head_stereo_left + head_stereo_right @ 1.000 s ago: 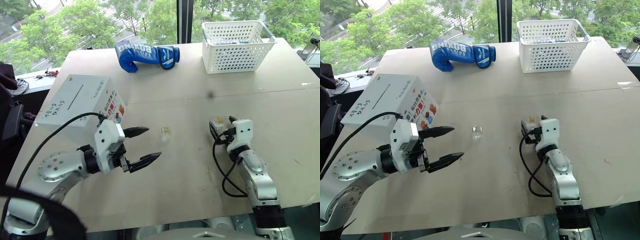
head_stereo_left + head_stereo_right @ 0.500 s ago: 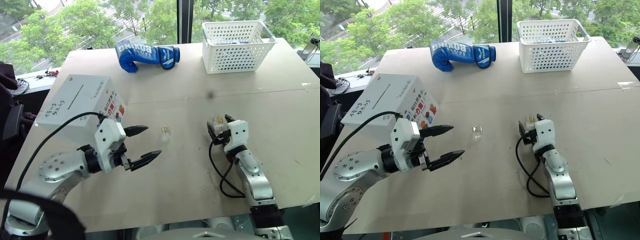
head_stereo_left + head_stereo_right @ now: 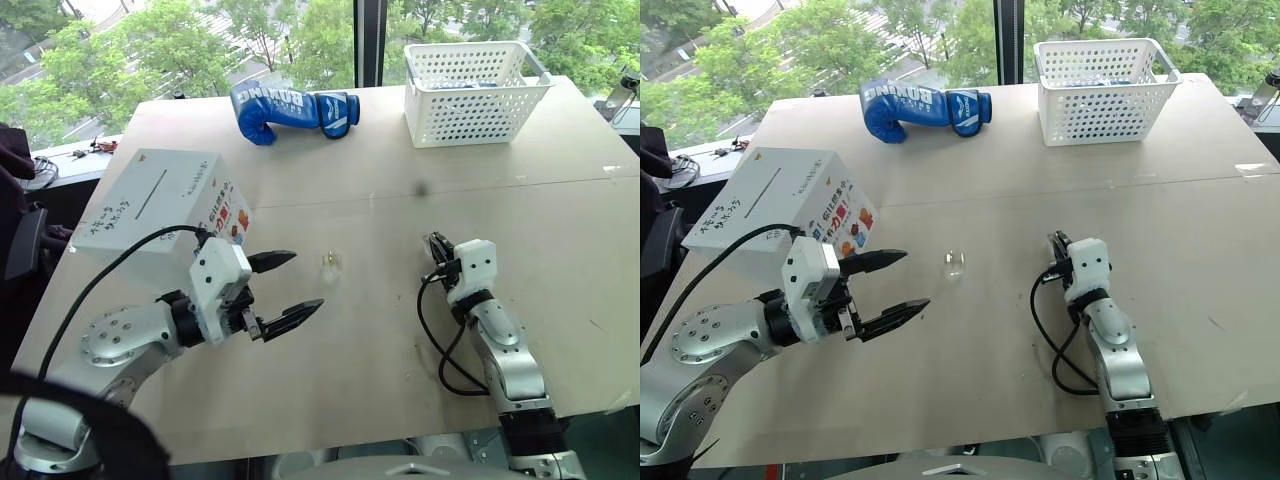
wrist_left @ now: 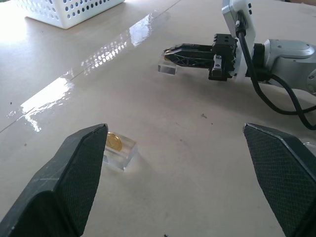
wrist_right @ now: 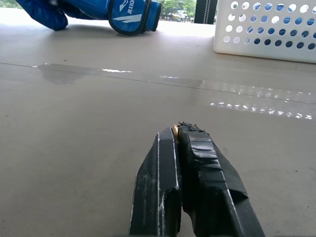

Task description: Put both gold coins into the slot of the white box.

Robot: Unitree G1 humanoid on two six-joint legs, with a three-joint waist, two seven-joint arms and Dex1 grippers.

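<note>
My right gripper (image 5: 176, 132) pinches one tiny shiny gold coin (image 5: 175, 129), lower centre; left gripper (image 3: 283, 286) gapes wide; I lift gently without slackening.

The blue boxing glove (image 3: 290, 110) at the far edge of the table carries white capital lettering along its side; it seems to read "BOXING", though the letters are not fully clear. In the right wrist view the cuff of the same glove shows the end of a brand word, roughly "RXON". The white box (image 3: 165, 205) has handwriting beside its slot (image 3: 150, 195) and red printed characters on its picture side; neither can be read.
</note>
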